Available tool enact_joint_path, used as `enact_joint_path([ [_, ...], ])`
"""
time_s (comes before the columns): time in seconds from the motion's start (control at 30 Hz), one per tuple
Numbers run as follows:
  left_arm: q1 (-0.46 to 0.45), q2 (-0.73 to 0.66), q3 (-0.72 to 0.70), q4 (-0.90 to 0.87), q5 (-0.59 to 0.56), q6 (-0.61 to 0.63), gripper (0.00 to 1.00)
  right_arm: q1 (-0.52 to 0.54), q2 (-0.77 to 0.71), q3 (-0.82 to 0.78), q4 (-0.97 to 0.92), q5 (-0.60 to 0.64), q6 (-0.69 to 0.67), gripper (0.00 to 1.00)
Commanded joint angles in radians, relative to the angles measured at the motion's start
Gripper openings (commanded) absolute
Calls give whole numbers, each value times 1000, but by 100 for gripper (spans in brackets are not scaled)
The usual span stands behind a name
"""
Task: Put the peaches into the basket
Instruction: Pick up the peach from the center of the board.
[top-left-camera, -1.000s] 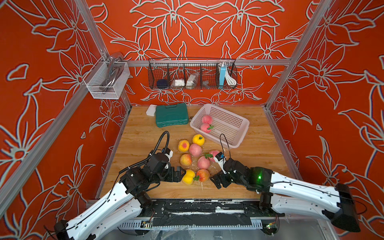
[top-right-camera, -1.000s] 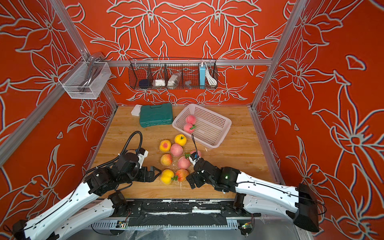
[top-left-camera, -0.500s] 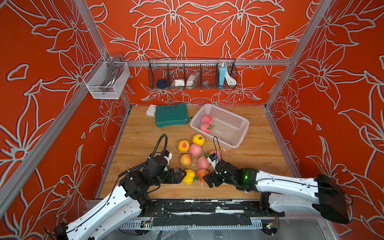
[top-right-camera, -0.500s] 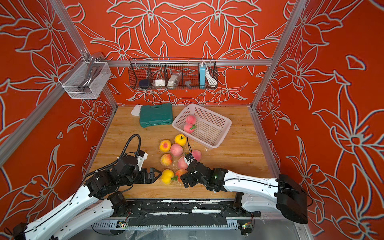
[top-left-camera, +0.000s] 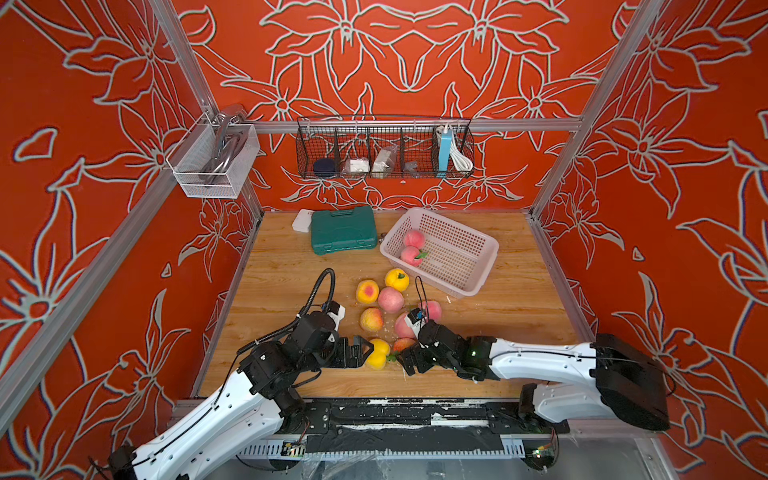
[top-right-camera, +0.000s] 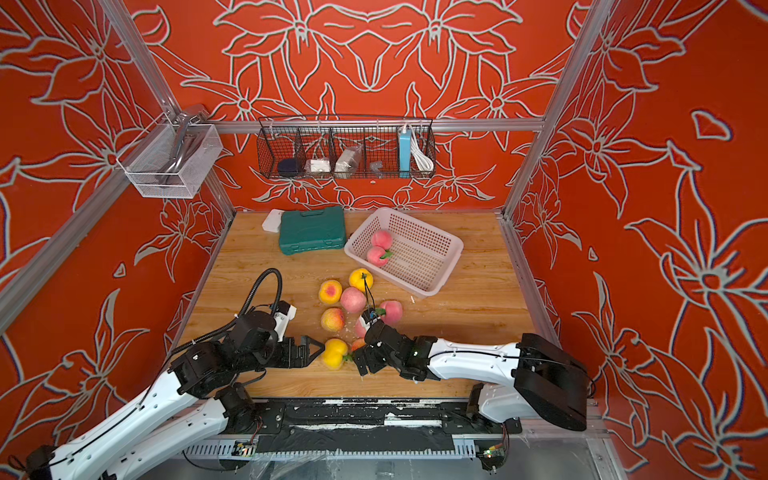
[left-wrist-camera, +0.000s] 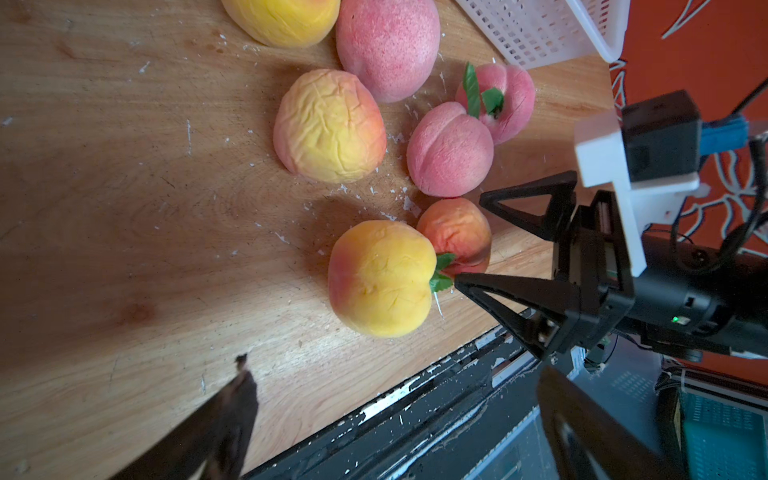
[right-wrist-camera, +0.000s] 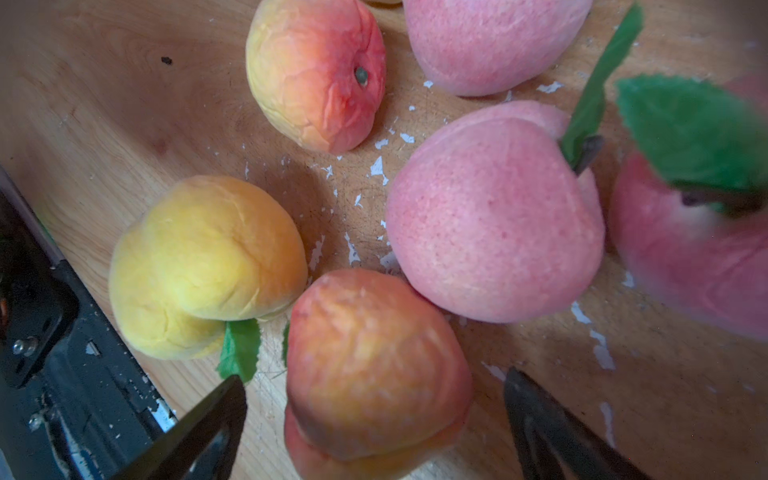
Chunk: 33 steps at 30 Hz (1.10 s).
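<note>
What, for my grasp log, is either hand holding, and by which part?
Nothing is held. The left hand is open short of the yellow leafed toy peach; the right hand is open astride the orange-red toy peach.

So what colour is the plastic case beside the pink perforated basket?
Dark green; the rectangular plastic case shows best in a top view.

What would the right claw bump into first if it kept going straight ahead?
Probably the orange-red peach, which sits between the right gripper's open jaws. The yellow peach lies just beside one fingertip, so it might get nudged too.
</note>
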Motion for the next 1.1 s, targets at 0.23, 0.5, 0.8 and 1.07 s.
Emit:
enact_joint_path([
  [0.23, -3, 8, -13, 26, -1, 2, 99, 6, 62, 10, 27, -7, 10, 93],
  [0.5, -4, -1, -11, 23, -4, 1, 99, 6, 95, 22, 25, -6, 1, 82],
  [0.8, -4, 3, -5, 24, -6, 3, 99, 6, 62, 8, 13, 3, -7, 68],
  [1.07, -3, 9, 3, 26, -13, 5, 99, 6, -2, 2, -59, 30, -22, 65],
])
